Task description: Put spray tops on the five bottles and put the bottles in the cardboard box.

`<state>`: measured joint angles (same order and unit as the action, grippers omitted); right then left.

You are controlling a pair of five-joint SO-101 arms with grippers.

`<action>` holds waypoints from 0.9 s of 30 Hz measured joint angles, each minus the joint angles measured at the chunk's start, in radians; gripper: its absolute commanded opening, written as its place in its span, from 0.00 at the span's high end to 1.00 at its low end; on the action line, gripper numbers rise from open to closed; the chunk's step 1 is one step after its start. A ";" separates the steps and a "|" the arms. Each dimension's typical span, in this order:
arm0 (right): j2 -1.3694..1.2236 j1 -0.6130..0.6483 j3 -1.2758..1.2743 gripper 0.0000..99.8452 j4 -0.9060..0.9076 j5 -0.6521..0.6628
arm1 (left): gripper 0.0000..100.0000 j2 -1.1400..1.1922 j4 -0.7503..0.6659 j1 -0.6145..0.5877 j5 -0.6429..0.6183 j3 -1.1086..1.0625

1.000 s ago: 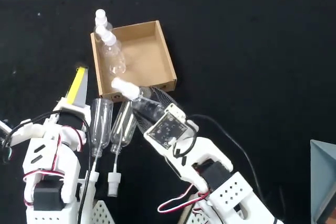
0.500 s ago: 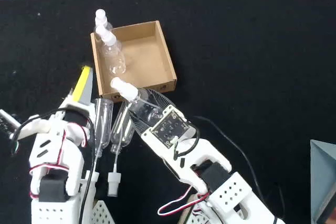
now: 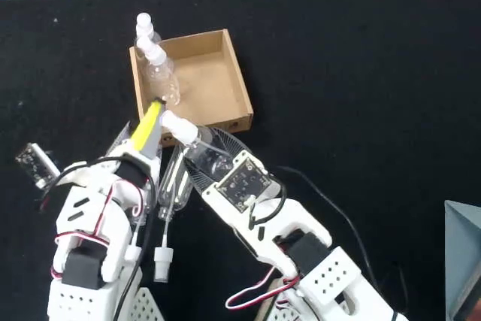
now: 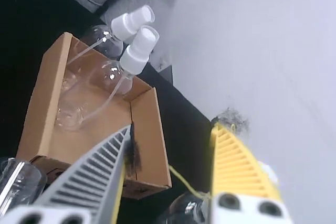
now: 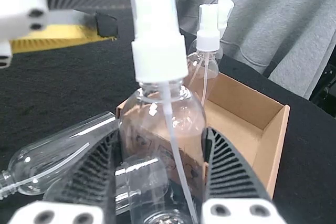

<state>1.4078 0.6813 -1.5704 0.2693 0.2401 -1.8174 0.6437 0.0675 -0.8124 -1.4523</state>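
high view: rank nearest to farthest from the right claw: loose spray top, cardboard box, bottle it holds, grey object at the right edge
1. bottle, clamped in the right claw itself
2. cardboard box, just ahead of it
3. loose spray top, back beside the arm bases
4. grey object, far off at the right edge
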 measured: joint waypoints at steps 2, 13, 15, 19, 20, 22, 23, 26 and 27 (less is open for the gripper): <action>0.000 0.000 0.000 0.91 0.000 0.000 | 0.78 0.002 0.000 0.012 0.015 -0.014; 0.000 -0.003 0.000 0.90 0.000 -0.002 | 0.78 0.000 0.000 0.057 0.114 -0.018; 0.000 -0.003 0.000 0.90 0.000 -0.002 | 0.78 0.000 0.000 0.060 0.130 -0.018; 0.000 -0.003 -0.002 0.91 0.000 0.003 | 0.78 -0.009 -0.005 0.077 0.169 -0.026; -0.002 -0.003 -0.002 0.91 0.000 0.014 | 0.78 -0.009 -0.008 0.078 0.178 -0.028; -0.002 -0.005 -0.002 0.91 0.000 0.037 | 0.78 -0.009 -0.008 0.091 0.193 -0.028; -0.002 -0.005 -0.002 0.91 0.000 0.044 | 0.78 -0.009 -0.008 0.098 0.204 -0.028; -0.002 -0.005 -0.002 0.91 0.000 0.055 | 0.78 -0.009 -0.011 0.109 0.230 -0.028; -0.002 -0.005 -0.002 0.91 0.000 0.057 | 0.78 -0.009 -0.011 0.114 0.241 -0.028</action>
<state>1.4062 0.6767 -1.5719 0.2693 0.2969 -1.8267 0.6329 0.1811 -0.5715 -1.4799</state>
